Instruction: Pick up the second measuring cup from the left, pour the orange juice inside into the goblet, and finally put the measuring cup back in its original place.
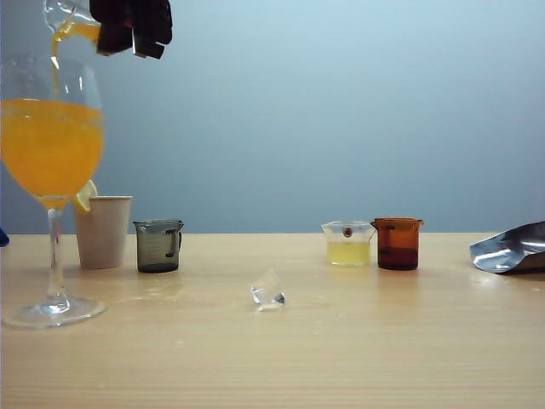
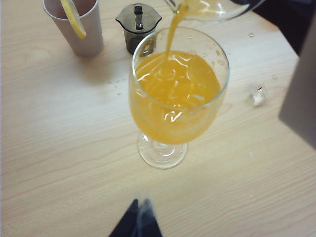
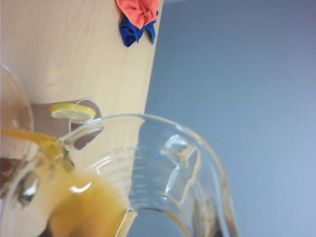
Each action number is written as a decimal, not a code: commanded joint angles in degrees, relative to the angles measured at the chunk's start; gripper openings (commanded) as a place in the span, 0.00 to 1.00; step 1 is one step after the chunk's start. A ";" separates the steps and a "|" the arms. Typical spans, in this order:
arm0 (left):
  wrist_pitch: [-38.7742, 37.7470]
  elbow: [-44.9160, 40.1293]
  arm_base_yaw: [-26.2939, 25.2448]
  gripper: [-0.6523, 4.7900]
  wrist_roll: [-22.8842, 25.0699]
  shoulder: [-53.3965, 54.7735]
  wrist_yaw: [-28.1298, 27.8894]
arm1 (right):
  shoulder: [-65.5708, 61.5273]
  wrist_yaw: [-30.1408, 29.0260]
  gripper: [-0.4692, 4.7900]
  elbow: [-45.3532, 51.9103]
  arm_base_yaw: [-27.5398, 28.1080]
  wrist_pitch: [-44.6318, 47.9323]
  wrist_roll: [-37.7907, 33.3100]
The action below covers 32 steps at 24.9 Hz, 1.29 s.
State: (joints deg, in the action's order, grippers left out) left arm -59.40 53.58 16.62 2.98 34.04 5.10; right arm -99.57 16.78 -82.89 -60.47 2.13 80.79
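Right pincer, high at far left, gripped the tilted second measuring cup, orange juice streaming into the goblet on the counter; left pincer was shut on nothing.

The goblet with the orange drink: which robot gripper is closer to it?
Right. The right gripper holds the measuring cup tilted just above the goblet. The left gripper hangs farther forward, clear of its foot.
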 commanded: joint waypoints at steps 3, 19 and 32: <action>0.15 0.22 -0.04 0.11 0.00 -0.04 0.13 | 0.61 0.22 0.23 -0.31 -0.37 2.38 2.75; 0.22 0.22 -0.04 0.11 0.02 -0.04 0.07 | 0.61 0.00 0.22 -0.31 -0.66 4.15 8.57; 1.51 0.22 -0.04 0.11 0.02 0.26 0.07 | 0.63 -0.13 0.22 -0.31 -0.76 3.76 11.19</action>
State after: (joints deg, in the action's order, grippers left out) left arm -58.57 53.58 16.62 2.98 34.39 5.10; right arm -99.57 16.73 -82.89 -61.08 4.82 91.31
